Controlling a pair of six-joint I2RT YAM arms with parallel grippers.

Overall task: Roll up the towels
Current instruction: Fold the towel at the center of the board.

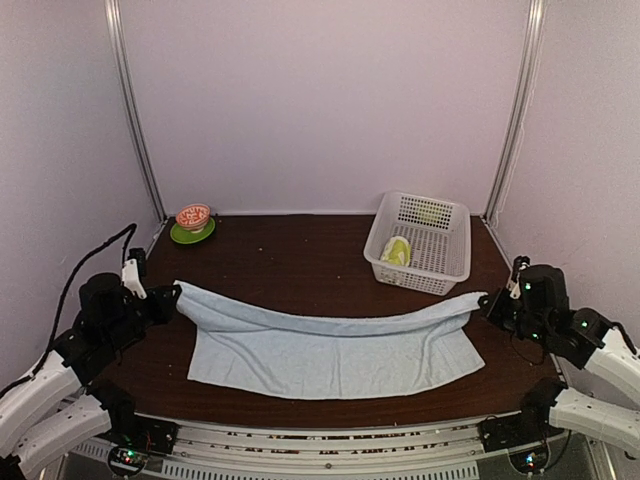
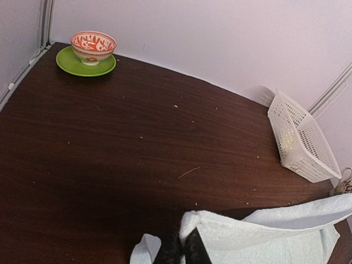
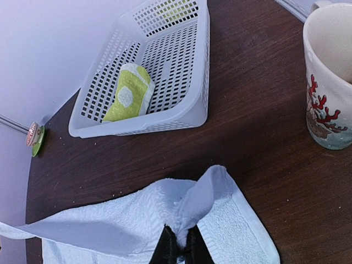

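Two corners of the light-blue towel (image 1: 330, 350) are pinched from above, by the left end effector (image 1: 172, 295) and the right end effector (image 1: 487, 303); its near part lies on the desk (image 1: 290, 260). The left wrist view shows the fingers closed on a folded edge. The right wrist view shows the fingers clamped on a corner, and the yellow-green towel (image 3: 131, 93) lies bundled in the basket (image 3: 202, 93).

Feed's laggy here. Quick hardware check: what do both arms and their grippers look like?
Both arms alternate white link shells with black joint housings. The left arm has a thin black cable looping up beside it; the right arm shows small green lights. The left gripper and right gripper each end in narrow black fingers. No markings are legible.
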